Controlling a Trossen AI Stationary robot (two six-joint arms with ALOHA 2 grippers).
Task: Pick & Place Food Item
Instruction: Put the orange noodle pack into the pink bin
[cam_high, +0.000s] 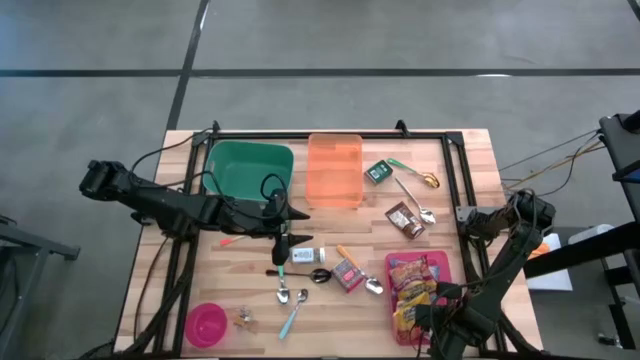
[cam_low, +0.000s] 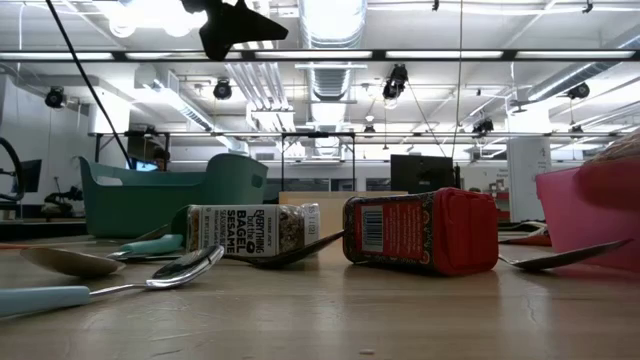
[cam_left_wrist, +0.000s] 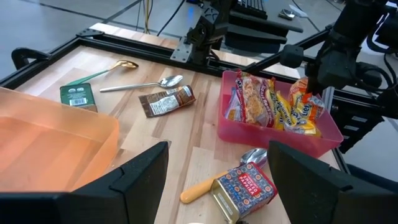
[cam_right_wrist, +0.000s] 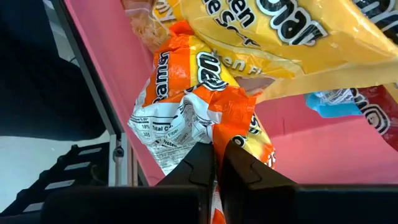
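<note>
A pink bin (cam_high: 437, 262) at the table's near right holds several snack packets, among them an orange ramen packet (cam_right_wrist: 199, 87) and a yellow one (cam_right_wrist: 280, 37). My right gripper (cam_high: 428, 318) points down into the bin's near end and is shut on the orange packet (cam_left_wrist: 300, 99). Over the middle of the table my left gripper (cam_high: 282, 240) hangs open with nothing between its fingers (cam_left_wrist: 143, 171); it looks toward the pink bin (cam_left_wrist: 249, 134). My right gripper pinches a crumpled part of the orange ramen packet's wrapper (cam_right_wrist: 219, 127) between its two fingers (cam_right_wrist: 193, 162), which come from above and point down. The packet spreads out below the fingertips over the bin's pink floor. Whether it is clear of the other packets I cannot tell.
A green bin (cam_high: 248, 170) and an orange bin (cam_high: 334, 170) stand at the back. A red tin (cam_high: 348, 275), a seasoning jar (cam_high: 305, 256), several spoons (cam_high: 283, 294), a brown packet (cam_high: 405, 218), a green box (cam_high: 378, 171) and a pink bowl (cam_high: 205, 322) lie about.
</note>
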